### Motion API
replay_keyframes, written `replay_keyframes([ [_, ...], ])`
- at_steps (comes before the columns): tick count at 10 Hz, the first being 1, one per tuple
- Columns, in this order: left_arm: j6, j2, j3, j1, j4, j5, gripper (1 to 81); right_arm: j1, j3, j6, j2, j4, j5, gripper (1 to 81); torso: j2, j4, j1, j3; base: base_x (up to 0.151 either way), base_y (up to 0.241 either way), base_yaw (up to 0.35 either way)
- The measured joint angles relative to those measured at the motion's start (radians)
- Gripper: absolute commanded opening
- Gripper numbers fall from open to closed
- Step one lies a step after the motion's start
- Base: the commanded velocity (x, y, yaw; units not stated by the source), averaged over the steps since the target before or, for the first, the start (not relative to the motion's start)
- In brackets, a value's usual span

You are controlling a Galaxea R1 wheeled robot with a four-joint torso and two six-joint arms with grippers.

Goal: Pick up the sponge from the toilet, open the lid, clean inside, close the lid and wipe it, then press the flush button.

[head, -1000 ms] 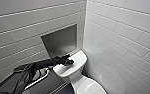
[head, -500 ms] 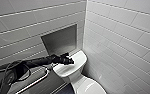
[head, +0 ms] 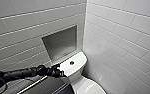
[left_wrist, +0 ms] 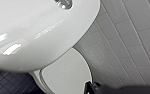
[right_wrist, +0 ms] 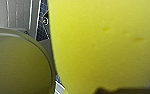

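Yellow sponge (right_wrist: 103,45) sits clamped in the right end effector (right_wrist: 121,90), just beside the closed lid (right_wrist: 18,65) of the toilet (head: 78,82). The left end effector (head: 56,71) is at the left edge of the tank (head: 79,58), near the flush button (head: 71,62). It is together.

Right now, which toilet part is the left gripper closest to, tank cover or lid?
The tank cover, the flat piece carrying the flush button: the left gripper sits at its edge. The lid lies lower, apart from it.
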Motion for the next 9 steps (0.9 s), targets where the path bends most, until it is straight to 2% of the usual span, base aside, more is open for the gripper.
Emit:
replay_keyframes([
  [3,0.000,-0.087,0.099,0.253,0.054,0.002,1.0,-0.007,-0.009,-0.003,0.000,0.000,-0.001,1.0,0.000,0.000,0.000,0.057,0.000,0.000,0.000],
  [7,0.000,-0.130,0.097,0.606,0.181,-0.121,1.0,-0.020,-0.011,-0.004,-0.001,0.000,-0.005,1.0,-0.001,0.000,-0.002,0.135,0.000,0.000,0.000],
  [9,0.000,-0.126,0.024,0.759,0.243,-0.201,1.0,-0.034,-0.018,-0.005,0.001,0.000,-0.008,1.0,-0.002,0.000,-0.004,0.173,0.000,0.000,0.000],
])
